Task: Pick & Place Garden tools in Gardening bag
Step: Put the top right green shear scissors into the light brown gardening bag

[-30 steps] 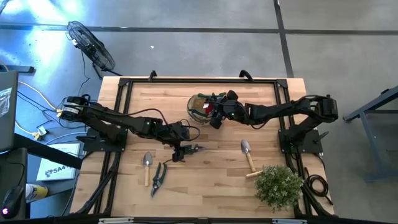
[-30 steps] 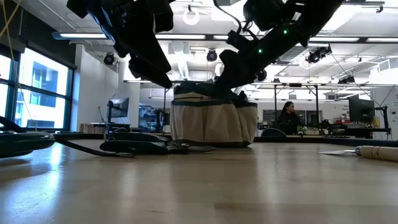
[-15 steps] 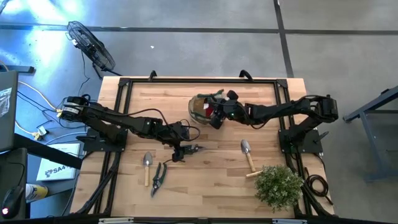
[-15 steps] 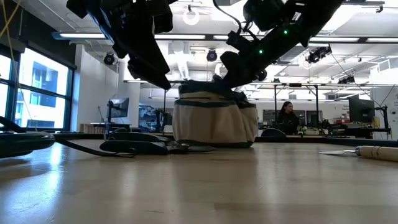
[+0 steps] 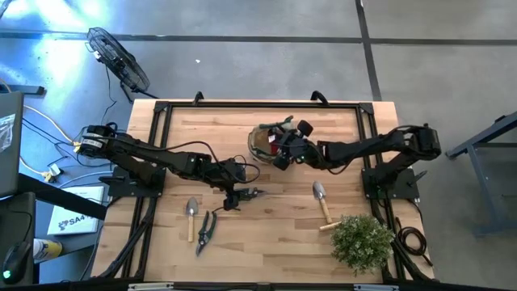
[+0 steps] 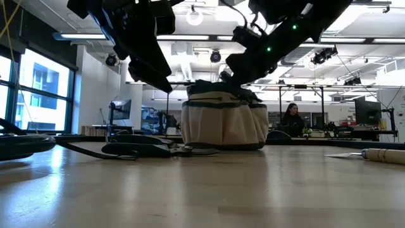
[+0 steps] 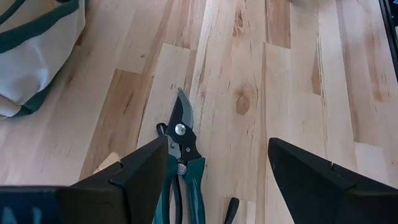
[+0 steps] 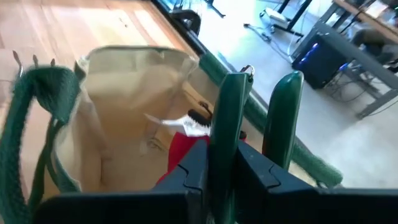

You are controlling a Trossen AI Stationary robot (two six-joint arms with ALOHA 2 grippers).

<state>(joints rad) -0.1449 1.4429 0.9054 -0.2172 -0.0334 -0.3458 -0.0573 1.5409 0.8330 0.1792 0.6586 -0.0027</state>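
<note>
Two tools share my counter [image 5: 266,242]. My right tool [image 5: 284,150] hangs over the rim of the gardening bag [image 5: 260,142], fingers clamped on green-handled shears [image 8: 249,112] held above the bag's open mouth, where a red glove [image 8: 183,158] lies inside. My left tool [image 5: 236,194] hovers low with fingers spread wide, directly above a second pair of shears [image 7: 180,155] lying flat beside the bag. A trowel [image 5: 191,217] and a third pair of shears [image 5: 205,231] rest nearer the front edge; another trowel [image 5: 322,200] lies near the plant [image 5: 361,241].
</note>
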